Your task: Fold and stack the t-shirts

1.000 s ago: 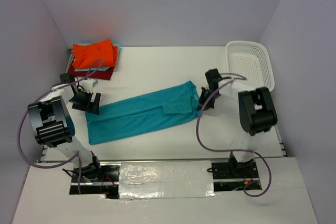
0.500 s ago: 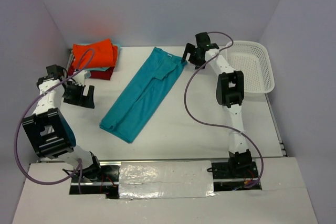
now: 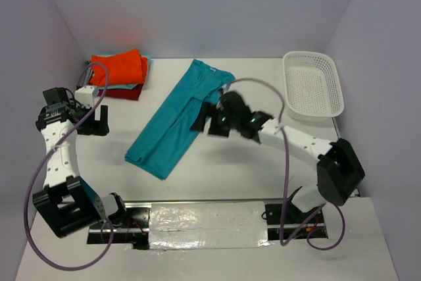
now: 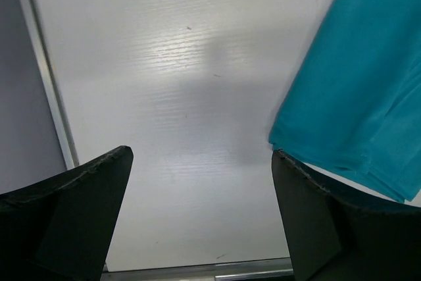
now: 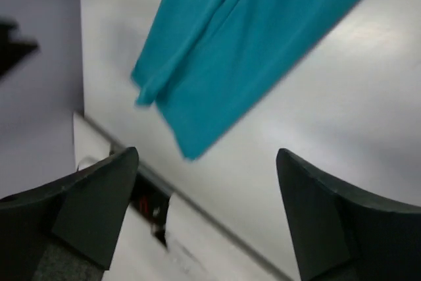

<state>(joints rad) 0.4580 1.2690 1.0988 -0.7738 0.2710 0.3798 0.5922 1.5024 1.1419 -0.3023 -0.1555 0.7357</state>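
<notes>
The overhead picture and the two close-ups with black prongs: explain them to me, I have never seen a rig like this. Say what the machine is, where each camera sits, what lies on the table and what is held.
These are two robot arms bolted at the near edge of a white table. The overhead picture comes from a fixed camera above and behind them. Each close-up comes from a camera on one wrist, and the black prongs are that arm's own two fingers.

On the table lies a teal-blue t-shirt, folded into a long strip. At the far left sits a pile: an orange t-shirt on top, with a pale aqua t-shirt and a dark red t-shirt beneath. A white mesh basket stands at the far right.

The left gripper and the right gripper are both open and hold nothing.
</notes>
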